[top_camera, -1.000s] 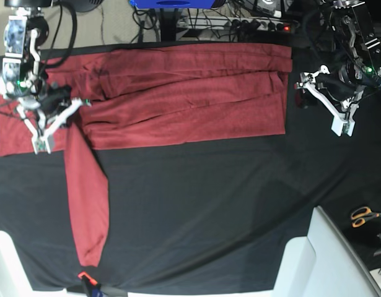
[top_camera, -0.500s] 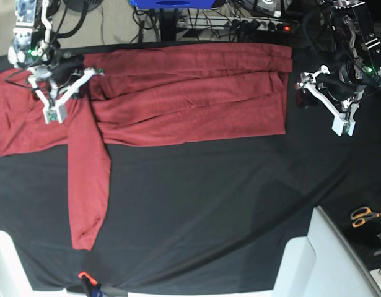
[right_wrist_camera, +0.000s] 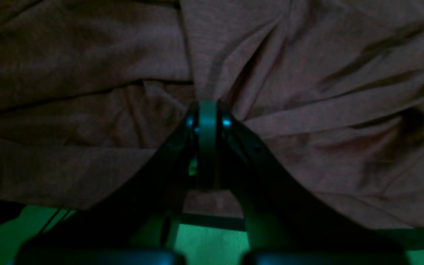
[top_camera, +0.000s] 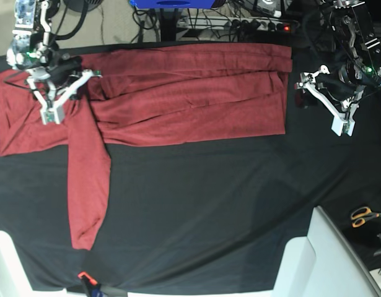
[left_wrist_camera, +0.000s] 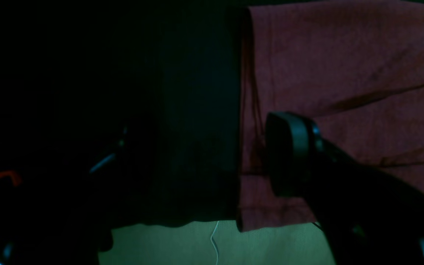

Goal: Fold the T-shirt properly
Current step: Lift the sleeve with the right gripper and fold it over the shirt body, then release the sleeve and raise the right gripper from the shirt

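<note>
Risk of bunching the T-shirt [top_camera: 184, 93] if right tool [right_wrist_camera: 207, 110], clamped on its sleeve, drags; left tool [top_camera: 339, 105] open beside its hem.

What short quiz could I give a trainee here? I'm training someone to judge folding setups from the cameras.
1. True or false: the left gripper is pinching the T-shirt.
2. Which gripper is shut on red fabric? A) left B) right C) both
3. Fill in: one sleeve hangs down over the ______ cloth sheet.

Key
1. False: it stands open beside the shirt's edge, over the black sheet.
2. B: in the right wrist view the right gripper is closed with fabric bunched at its tips.
3. Black.
</note>
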Motion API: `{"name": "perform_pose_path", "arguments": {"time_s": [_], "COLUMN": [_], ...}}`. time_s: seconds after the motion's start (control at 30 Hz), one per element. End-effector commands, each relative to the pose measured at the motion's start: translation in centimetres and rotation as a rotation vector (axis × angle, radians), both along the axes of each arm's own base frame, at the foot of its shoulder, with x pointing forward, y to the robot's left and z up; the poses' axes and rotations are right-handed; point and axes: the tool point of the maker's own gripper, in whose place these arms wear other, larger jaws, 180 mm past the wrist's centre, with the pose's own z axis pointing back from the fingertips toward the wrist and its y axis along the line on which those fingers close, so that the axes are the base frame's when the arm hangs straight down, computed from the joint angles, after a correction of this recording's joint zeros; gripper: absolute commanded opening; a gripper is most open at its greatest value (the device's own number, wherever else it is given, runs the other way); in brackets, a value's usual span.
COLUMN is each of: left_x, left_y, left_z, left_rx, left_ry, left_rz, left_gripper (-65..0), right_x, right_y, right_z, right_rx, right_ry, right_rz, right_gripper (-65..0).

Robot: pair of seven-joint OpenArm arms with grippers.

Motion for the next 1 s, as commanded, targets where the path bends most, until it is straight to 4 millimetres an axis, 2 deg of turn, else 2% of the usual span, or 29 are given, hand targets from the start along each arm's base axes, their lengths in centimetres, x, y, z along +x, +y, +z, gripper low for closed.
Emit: {"name": "perform_pose_path", "arguments": {"time_s": [0.0, 0.13, 0.27, 0.33, 0.43, 0.5, 0.57, 0.63, 0.7, 0.77, 0.9, 0.97], "left_x": [0.6, 0.5, 0.2, 0.1, 0.1, 0.1, 0.1, 0.1, 0.1, 0.1, 0.1, 0.1], "left_y": [0.4, 0.4, 0.5, 0.5, 0.5, 0.5, 0.6, 0.7, 0.6, 0.6, 0.6, 0.6], "left_z": [0.8, 0.7, 0.1, 0.0, -0.1, -0.1, -0.1, -0.1, -0.1, -0.1, -0.1, -0.1], "left_rx": [0.012, 0.011, 0.001, -0.002, -0.002, -0.002, 0.000, 0.000, 0.000, 0.000, 0.000, 0.000], "left_ry": [-0.031, -0.029, -0.010, -0.006, -0.003, -0.003, -0.003, -0.004, -0.003, -0.003, -0.003, -0.003], "left_rz": [-0.005, -0.004, 0.005, 0.006, 0.007, 0.007, 0.008, 0.010, 0.008, 0.008, 0.008, 0.008], "left_gripper": [-20.7, -20.7, -20.7, -20.7, -20.7, -20.7, -20.7, -20.7, -20.7, -20.7, -20.7, -20.7], "right_x": [0.7, 0.9, 0.6, 0.0, -0.4, -0.1, 0.4, 1.2, 3.1, 4.4, 7.1, 7.9], "right_y": [-1.4, -2.9, -3.1, -3.0, -2.7, -2.7, -3.0, -4.4, -6.4, -8.5, -12.3, -13.0], "right_z": [0.8, 1.1, 1.0, 0.7, 0.6, 1.2, 2.1, 3.1, 4.4, 4.7, 3.7, 2.2], "right_rx": [-0.024, -0.043, -0.045, -0.042, -0.037, -0.041, -0.052, -0.070, -0.084, -0.086, -0.065, -0.049], "right_ry": [-0.034, -0.040, -0.033, 0.012, 0.042, 0.024, -0.006, -0.042, -0.095, -0.123, -0.108, -0.066], "right_rz": [-0.027, -0.063, -0.069, -0.065, -0.058, -0.057, -0.062, -0.100, -0.157, -0.230, -0.322, -0.326], "right_gripper": [-65.0, -65.0, -64.4, -58.2, -43.7, -39.5, -39.5, -39.5, -39.5, -39.5, -39.5, -39.5]}}
